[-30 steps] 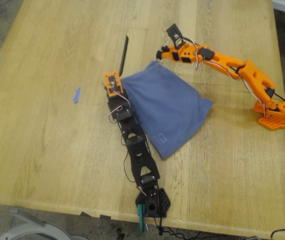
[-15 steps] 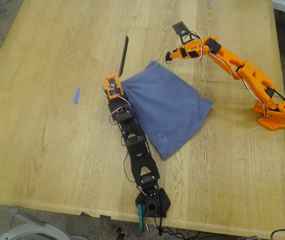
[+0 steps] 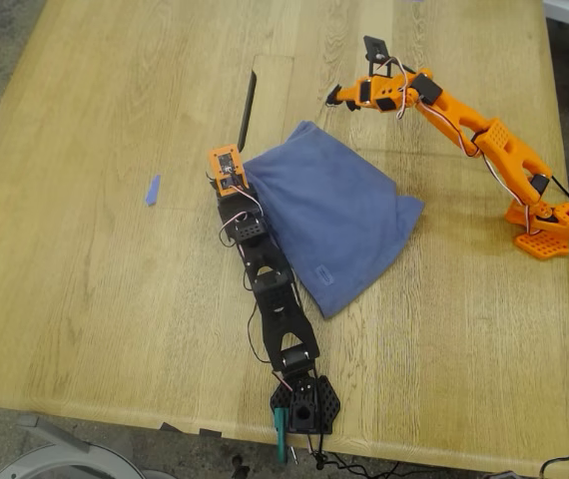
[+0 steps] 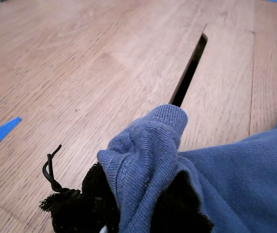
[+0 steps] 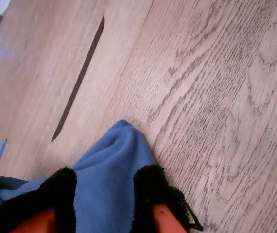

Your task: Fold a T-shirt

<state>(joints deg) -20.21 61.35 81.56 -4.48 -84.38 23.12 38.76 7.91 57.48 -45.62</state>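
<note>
Our first gripper point(image 4: 129, 204) is pinching the T-shirt point(image 3: 329, 215) edge in closed jaws; our second gripper point(image 3: 336, 97) is hovering open-jawed at the shirt's twelve o'clock over the fabric.

Looks like a hobby robotics workspace: pale wooden desk point(image 3: 95, 299) with a dark cable slot point(image 3: 248, 108), 2 printed arms fixed to it, loose wiring, grey floor beyond the edge.
</note>
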